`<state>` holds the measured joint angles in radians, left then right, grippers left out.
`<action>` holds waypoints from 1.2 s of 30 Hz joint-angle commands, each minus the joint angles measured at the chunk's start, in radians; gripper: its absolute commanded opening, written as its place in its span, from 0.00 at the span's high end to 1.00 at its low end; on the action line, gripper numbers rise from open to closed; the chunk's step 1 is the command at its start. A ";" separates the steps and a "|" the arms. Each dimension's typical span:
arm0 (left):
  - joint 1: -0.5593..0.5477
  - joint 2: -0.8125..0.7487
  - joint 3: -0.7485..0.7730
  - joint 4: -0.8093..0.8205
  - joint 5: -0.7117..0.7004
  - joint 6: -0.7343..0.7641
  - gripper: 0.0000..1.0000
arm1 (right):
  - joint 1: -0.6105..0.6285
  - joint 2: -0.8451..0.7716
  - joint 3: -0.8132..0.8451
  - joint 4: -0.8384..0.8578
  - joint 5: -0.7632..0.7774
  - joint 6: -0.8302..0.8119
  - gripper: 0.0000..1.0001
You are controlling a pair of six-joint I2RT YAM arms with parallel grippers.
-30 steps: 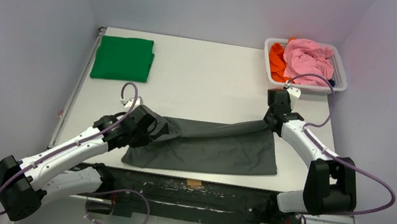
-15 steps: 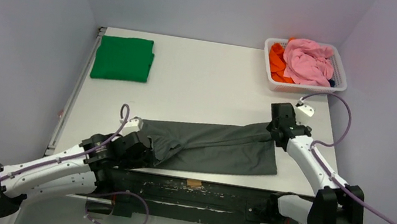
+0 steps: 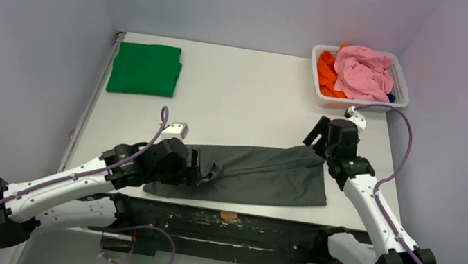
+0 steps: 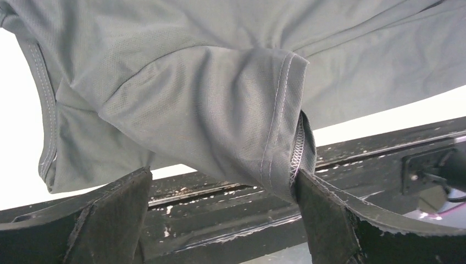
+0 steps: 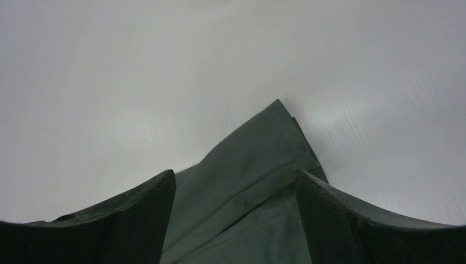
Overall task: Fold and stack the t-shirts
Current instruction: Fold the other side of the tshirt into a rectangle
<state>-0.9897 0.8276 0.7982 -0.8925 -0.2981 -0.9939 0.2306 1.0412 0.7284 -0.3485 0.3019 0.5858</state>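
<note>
Charcoal mesh-knit t-shirt (image 3: 267,175) — long rumpled band, perhaps doubled

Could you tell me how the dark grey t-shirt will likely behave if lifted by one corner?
Probably floppy: the dark grey t-shirt lies in soft wrinkles and its sleeve sags in folds. It looks thin and light, a fine mesh knit, so it should lift easily but drape and unfold. Pushed on the smooth table, it would likely bunch up.

No legible text, brand, number or sign; grey t-shirt (image 3: 260,174), green t-shirt (image 3: 145,68), white basket (image 3: 333,103) plain.
</note>
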 commanded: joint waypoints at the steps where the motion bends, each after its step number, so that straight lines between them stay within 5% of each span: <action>1: -0.003 0.027 -0.059 -0.006 0.051 0.033 0.02 | 0.001 -0.031 -0.010 0.059 -0.065 -0.033 0.23; 11: -0.004 -0.032 -0.298 -0.084 0.129 -0.068 0.00 | 0.001 -0.034 -0.042 0.075 -0.105 -0.016 0.23; 19: -0.007 -0.050 -0.294 0.144 0.330 0.071 0.00 | 0.002 -0.056 -0.072 0.161 -0.364 -0.050 0.26; 22: -0.007 0.016 -0.247 0.132 0.304 0.067 0.00 | 0.037 -0.057 -0.092 0.232 -0.508 -0.050 0.27; 27: -0.007 0.132 -0.199 0.140 0.272 0.079 0.00 | 0.263 0.032 -0.095 0.400 -0.679 0.006 0.28; 36: -0.007 0.170 -0.194 0.098 0.287 0.098 0.00 | 0.635 0.407 0.102 0.410 -0.531 0.085 0.42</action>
<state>-0.9909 1.0107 0.5724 -0.7818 -0.0219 -0.9207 0.7780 1.3586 0.7162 0.0315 -0.2878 0.6270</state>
